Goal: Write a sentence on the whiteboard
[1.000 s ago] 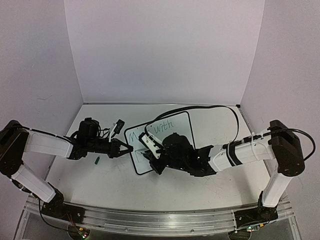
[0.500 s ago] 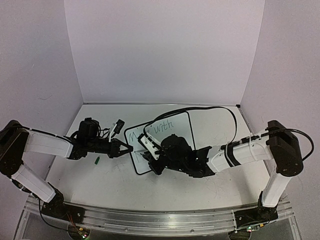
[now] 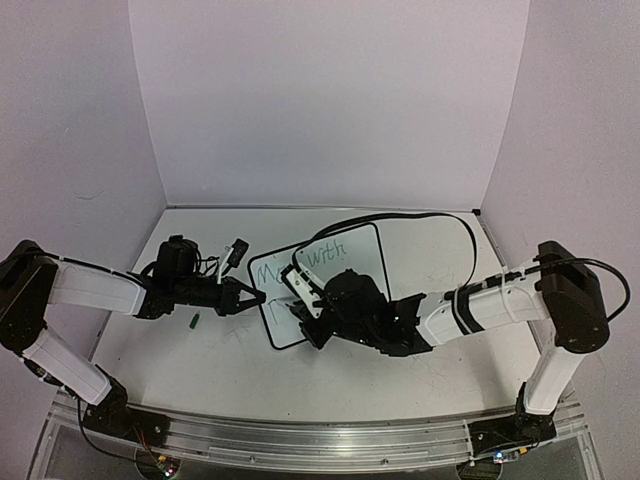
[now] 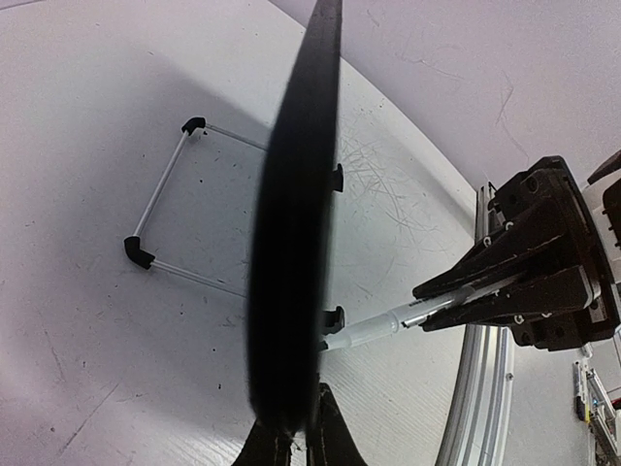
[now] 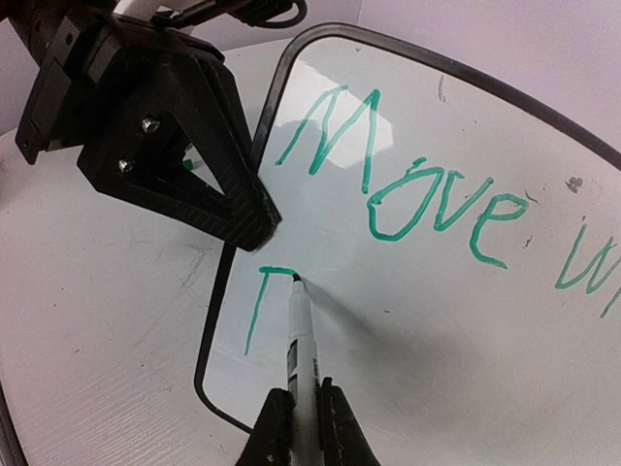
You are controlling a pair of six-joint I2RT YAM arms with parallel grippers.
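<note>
Small whiteboard (image 5: 466,320), thin black frame, rounded corners, turned at an angle. Green "Move with" up top, an unfinished letter below.

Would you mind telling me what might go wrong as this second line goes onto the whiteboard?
1. The left fingers pinch the whiteboard at one edge only, so marker pressure may pivot or slip it.
2. The marker tip works right beside those fingers; a leftward stroke might hit them.
3. The new line sits close under "Move", so tall letters may overlap it.
</note>
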